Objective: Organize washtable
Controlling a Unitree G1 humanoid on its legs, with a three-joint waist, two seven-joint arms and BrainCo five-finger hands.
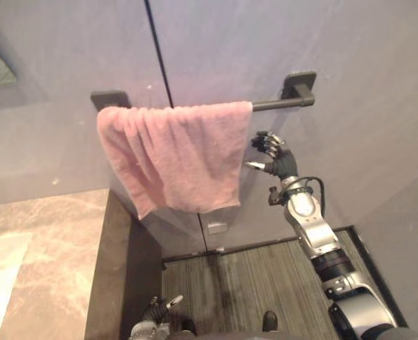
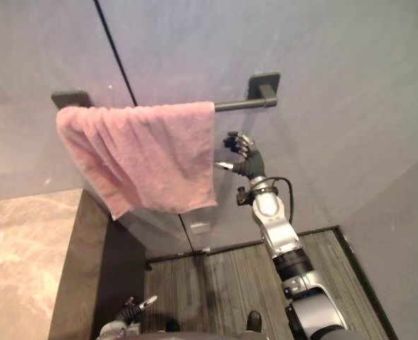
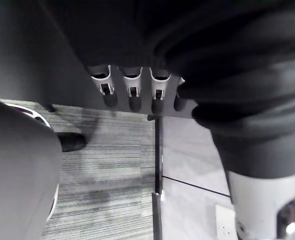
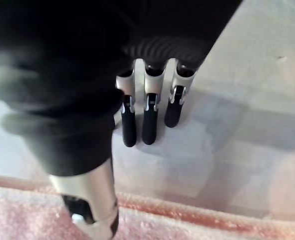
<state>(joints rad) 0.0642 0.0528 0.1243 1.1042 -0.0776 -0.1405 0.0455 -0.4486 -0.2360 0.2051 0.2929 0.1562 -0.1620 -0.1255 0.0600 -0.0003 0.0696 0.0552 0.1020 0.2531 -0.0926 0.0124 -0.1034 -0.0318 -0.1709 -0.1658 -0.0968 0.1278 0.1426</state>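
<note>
Item: pink towel (image 1: 177, 152), draped over a black towel bar (image 1: 283, 104) on the grey wall (image 1: 358, 92). It is bunched toward the bar's 9 o'clock end, and the 3 o'clock end is bare.

Right hand (image 1: 273, 159): raised at the towel's 3 o'clock, just beside its edge and below the bare bar. Whether it touches the towel cannot be told. The fingers (image 4: 148, 117) are loosely extended and hold nothing.

Left hand (image 1: 154, 310): low at the towel's 6 o'clock, well apart from it, beside the marble countertop (image 1: 53, 241). Its fingers are relaxed and empty.

Striped floor (image 1: 258, 276) below.
</note>
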